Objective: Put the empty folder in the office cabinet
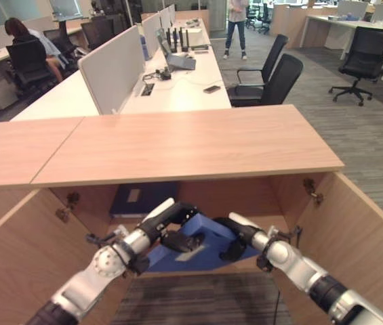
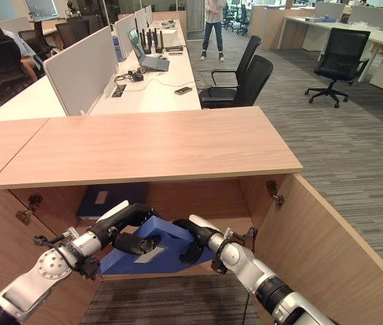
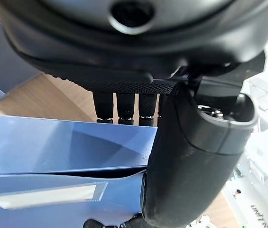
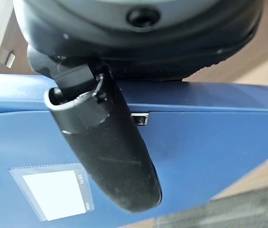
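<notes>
Seen from the head: a low, light-wood office cabinet (image 1: pixel 198 145) with a flat top and both doors swung wide, one door panel (image 1: pixel 374 237) angled out on the right, another (image 1: pixel 15 257) on the left. Held up at the cabinet's open front, a blue flat cardboard-style folder with a white label pocket (image 2: pixel 157 254), tilted with its far corner raised. Hands at both sides: dark left hand (image 1: pixel 174 230) clamped on the folder's left part, thumb over the top face and fingers tucked beneath, as shown up close in the left wrist view, where the thumb (image 3: pixel 195 156) presses down on the blue cover (image 3: pixel 53 142) and the fingers (image 3: pixel 124 107) reach behind its edge. Dark right hand (image 1: pixel 235 238) closing on the folder's right part, thumb (image 4: pixel 110 152) lying across the blue face beside the label pocket (image 4: pixel 53 190), fingers hidden behind the far side. Deeper in the cabinet, against the back wall on the left, a second darker blue binder with a pale spine label (image 1: pixel 140 198), apart from the held one. Beyond the cabinet: long white desks with grey divider screens (image 1: pixel 113 68), a laptop (image 1: pixel 177 61), a dark phone (image 1: pixel 211 89), black office chairs (image 1: pixel 276 81), another black chair (image 1: pixel 364 57) at far right, a seated person (image 1: pixel 32 47) at left, a standing person (image 1: pixel 236 27) in the aisle, grey carpet (image 1: pixel 367 135) underfoot.
</notes>
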Controlling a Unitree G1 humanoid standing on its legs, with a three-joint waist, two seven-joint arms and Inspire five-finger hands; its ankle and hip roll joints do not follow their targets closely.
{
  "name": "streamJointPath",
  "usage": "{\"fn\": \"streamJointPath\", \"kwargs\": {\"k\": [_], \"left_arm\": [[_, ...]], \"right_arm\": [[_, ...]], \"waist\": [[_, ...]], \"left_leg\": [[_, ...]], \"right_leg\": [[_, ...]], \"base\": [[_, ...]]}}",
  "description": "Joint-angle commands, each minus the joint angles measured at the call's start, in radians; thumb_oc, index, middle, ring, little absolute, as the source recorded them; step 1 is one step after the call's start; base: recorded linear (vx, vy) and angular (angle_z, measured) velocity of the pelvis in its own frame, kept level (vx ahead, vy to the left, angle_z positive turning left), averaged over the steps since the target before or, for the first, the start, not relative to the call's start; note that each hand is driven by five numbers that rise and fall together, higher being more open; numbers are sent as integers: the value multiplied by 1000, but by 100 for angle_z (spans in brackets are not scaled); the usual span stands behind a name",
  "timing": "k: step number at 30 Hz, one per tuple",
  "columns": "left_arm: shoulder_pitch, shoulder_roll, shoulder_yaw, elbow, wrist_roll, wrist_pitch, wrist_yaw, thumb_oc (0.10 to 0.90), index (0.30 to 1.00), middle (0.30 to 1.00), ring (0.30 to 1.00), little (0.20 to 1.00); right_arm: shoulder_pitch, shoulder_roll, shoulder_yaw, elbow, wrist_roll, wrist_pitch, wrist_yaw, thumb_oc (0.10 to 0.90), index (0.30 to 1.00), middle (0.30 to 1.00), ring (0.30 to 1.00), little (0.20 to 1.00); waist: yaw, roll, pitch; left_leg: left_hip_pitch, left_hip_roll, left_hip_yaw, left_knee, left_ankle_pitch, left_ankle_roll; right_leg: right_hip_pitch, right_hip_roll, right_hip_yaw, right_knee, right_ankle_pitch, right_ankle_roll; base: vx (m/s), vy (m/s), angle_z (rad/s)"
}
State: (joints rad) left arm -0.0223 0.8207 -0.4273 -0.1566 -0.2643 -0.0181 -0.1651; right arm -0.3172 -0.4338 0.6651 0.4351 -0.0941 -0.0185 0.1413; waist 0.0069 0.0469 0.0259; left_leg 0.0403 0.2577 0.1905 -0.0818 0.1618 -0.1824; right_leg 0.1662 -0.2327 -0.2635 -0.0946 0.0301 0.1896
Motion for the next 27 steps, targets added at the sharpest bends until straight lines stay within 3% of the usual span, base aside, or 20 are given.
{"fn": "streamJointPath", "kwargs": {"k": [1, 3, 17, 18, 19, 23, 26, 27], "left_arm": [[-218, -79, 17, -215, -205, -189, -20, 400, 300, 300, 300, 300], [-214, -69, 13, -198, -226, -187, -32, 400, 300, 300, 300, 300], [-145, -35, 58, -176, -230, -186, -57, 400, 300, 300, 300, 300], [-137, -39, 60, -168, -224, -186, -55, 740, 811, 811, 811, 811], [-114, -48, 67, -140, -210, -178, -53, 800, 900, 900, 900, 900], [-75, -62, 87, -104, -193, -171, -47, 800, 900, 900, 900, 900], [-1, -99, 130, 9, -169, -137, -57, 800, 900, 900, 900, 900], [11, -115, 121, 51, -171, -125, -61, 800, 900, 900, 900, 900]], "right_arm": [[-54, 105, 16, -19, 164, -58, 5, 400, 300, 300, 300, 300], [-4, 122, 21, 15, 234, -59, 28, 400, 300, 300, 300, 300], [105, 128, 5, 110, 269, -47, 79, 400, 300, 300, 300, 300], [111, 130, 0, 120, 280, -45, 81, 400, 300, 300, 300, 300], [124, 132, -21, 142, 298, -42, 77, 400, 300, 300, 300, 300], [138, 136, -49, 174, 313, -35, 66, 400, 300, 300, 300, 300], [222, 98, -114, 187, 291, -28, 79, 400, 300, 300, 300, 300], [189, 126, -113, 237, 298, -29, 58, 400, 300, 300, 300, 300]], "waist": [[-6, -30, -25], [-4, -28, -23], [-3, -26, -25], [-4, -26, -25], [-4, -26, -25], [-3, -27, -24], [-15, -27, -18], [-9, -24, -18]], "left_leg": [[70, 25, -10, -6, -130, -8], [70, 25, -9, -6, -127, -10], [71, 23, -9, -6, -127, -15], [71, 22, -9, -6, -127, -15], [71, 22, -9, -6, -127, -15], [70, 19, -10, -6, -126, -15], [67, 16, -12, -6, -125, -13], [66, 15, -14, -6, -125, -11]], "right_leg": [[-19, -10, -22, 7, -38, -1], [-18, -10, -24, 7, -37, 0], [-16, -12, -29, 7, -36, 5], [-15, -12, -30, 7, -36, 5], [-15, -12, -30, 7, -36, 5], [-13, -12, -30, 7, -36, 4], [-16, -13, -28, 7, -32, 4], [-16, -14, -30, 7, -32, 3]], "base": [[0, 0, 0], [0, 0, 0], [3, 0, -1], [0, 0, 0], [0, 0, 0], [0, -1, 1], [0, 0, 0], [0, 0, 0]]}}
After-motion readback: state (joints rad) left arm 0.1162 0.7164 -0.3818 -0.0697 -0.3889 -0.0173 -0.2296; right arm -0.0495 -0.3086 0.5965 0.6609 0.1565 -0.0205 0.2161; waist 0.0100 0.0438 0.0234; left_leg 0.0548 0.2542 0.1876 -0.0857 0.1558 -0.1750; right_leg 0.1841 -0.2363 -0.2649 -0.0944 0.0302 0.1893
